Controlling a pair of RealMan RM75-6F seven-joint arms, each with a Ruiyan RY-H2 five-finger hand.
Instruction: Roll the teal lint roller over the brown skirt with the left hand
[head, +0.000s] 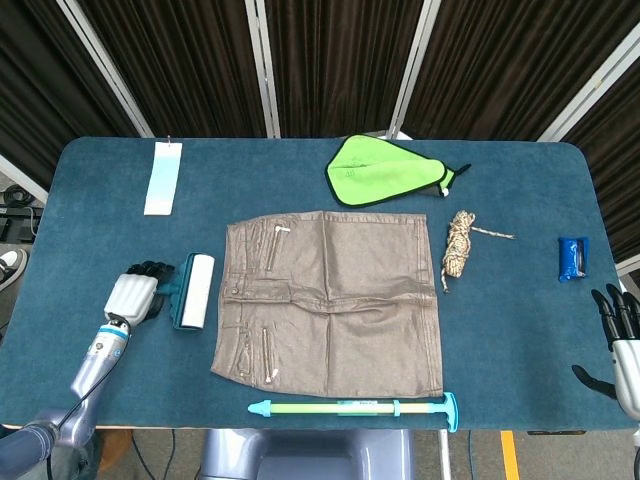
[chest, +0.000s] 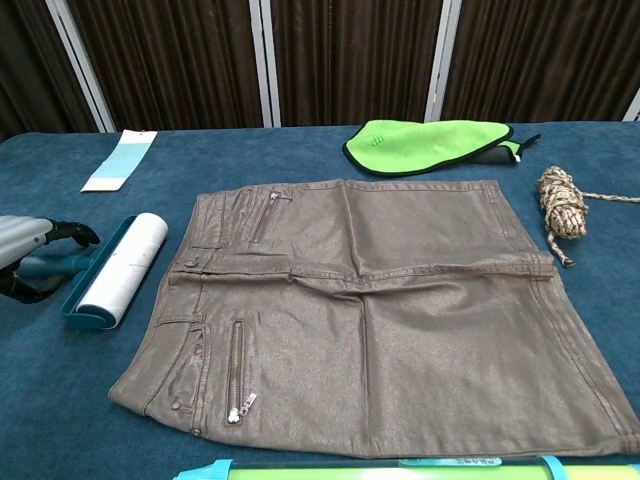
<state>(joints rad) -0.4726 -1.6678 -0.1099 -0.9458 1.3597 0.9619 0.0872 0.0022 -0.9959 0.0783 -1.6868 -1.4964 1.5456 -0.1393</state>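
Observation:
The teal lint roller, with its white roll, lies on the blue table just left of the brown skirt. The skirt is spread flat at the table's middle, waistband toward the roller. My left hand is at the roller's handle, its fingers curled over the teal handle and the thumb underneath. The roller still rests on the table. My right hand hangs off the table's right front corner, fingers apart and holding nothing.
A green cloth lies behind the skirt and a coil of rope to its right. A blue packet sits at the far right, a white and blue strip at the back left. A long teal and green tool lies along the front edge.

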